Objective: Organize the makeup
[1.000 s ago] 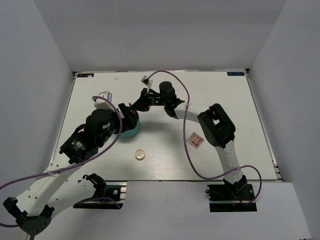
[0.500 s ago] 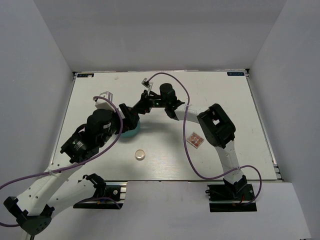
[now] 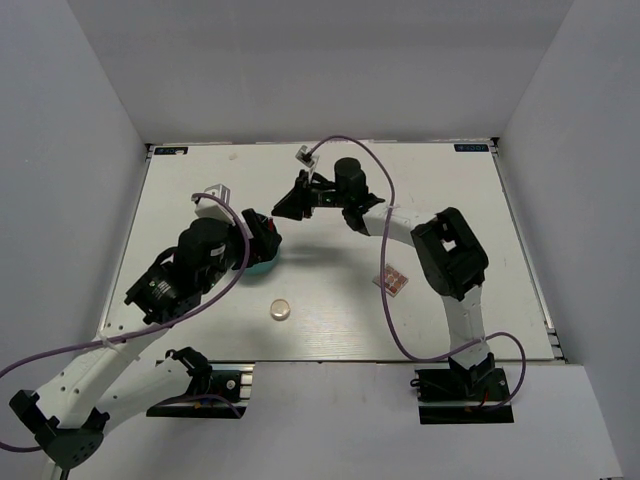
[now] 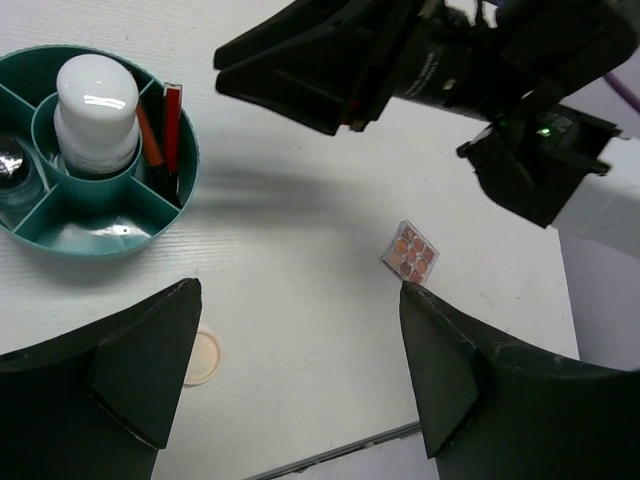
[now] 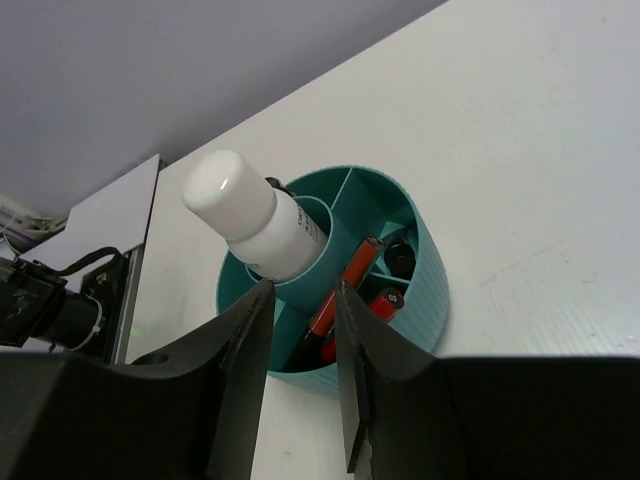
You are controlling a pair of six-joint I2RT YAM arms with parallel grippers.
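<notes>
— Standing in the centre well of the teal tub (image 5: 428, 285) is the white bottle (image 5: 250, 215); the print on its label is too small to read.
— And the rest of the makeup?
— In the left wrist view the red-black sticks (image 4: 160, 140) lean in the compartment at 3 o'clock of the bottle, and the clear vial (image 4: 12, 165) sits at 9 o'clock. Two pieces lie out on the table (image 3: 450, 200). In the top view the round compact (image 3: 280, 310) is near the tub at 5 o'clock. The square palette (image 3: 393, 281), with pinkish pans, is well apart at 3 o'clock.
— The grippers?
— The right gripper (image 5: 303, 292) hangs at 1 o'clock of the tub, jaws a narrow slit apart, holding nothing. The left gripper (image 4: 300, 298) hovers over the table, fingers spread wide, empty.
— Any writing?
— Small stickers (image 3: 472, 148) at the far corners, unreadable.
</notes>
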